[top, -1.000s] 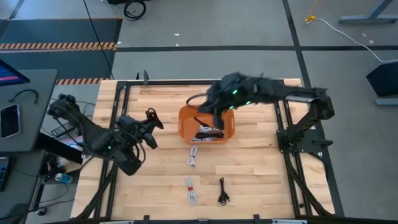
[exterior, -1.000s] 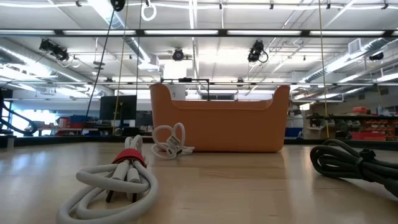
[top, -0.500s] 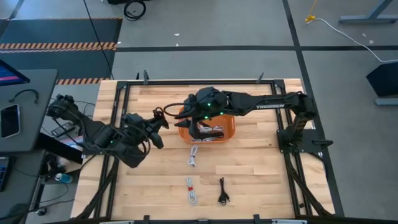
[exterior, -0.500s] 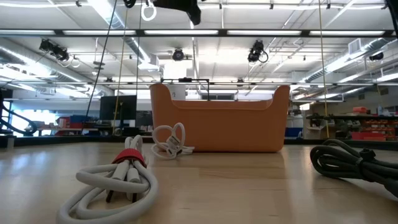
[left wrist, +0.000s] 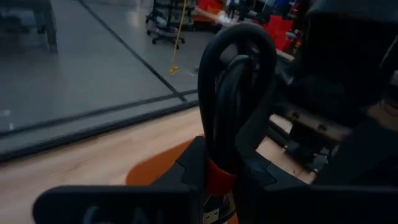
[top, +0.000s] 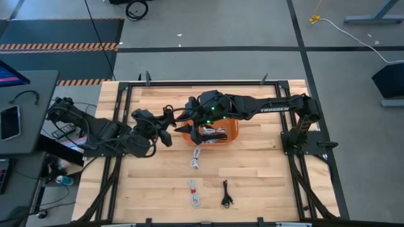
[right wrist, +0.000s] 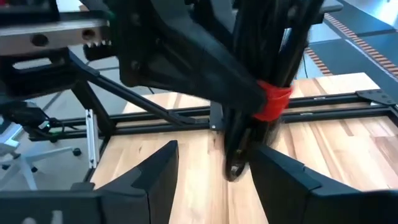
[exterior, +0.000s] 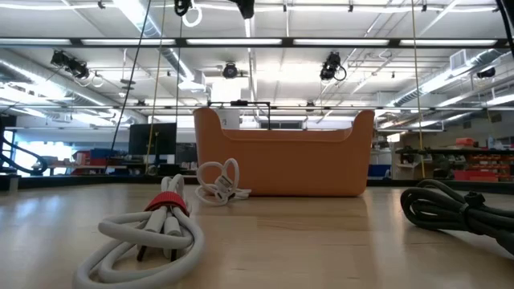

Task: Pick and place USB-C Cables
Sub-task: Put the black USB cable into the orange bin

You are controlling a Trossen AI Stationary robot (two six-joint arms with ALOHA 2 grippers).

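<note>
Cable with red band [left wrist: 233,124]: black, clamped upright in left gripper [left wrist: 214,180], just beside bin's left rim
Left gripper: fingers pinched on that cable near the red band
Right gripper [right wrist: 214,171]: fingers half open, holding nothing, facing the held cable above bin's left edge
Bin [top: 230,132]: orange, mid-table, several cables inside
Loose cables: white [top: 196,158] just beside the bin's near side, white [top: 194,193] and black [top: 226,194] by the near edge
Table [top: 265,183]: wood
</note>
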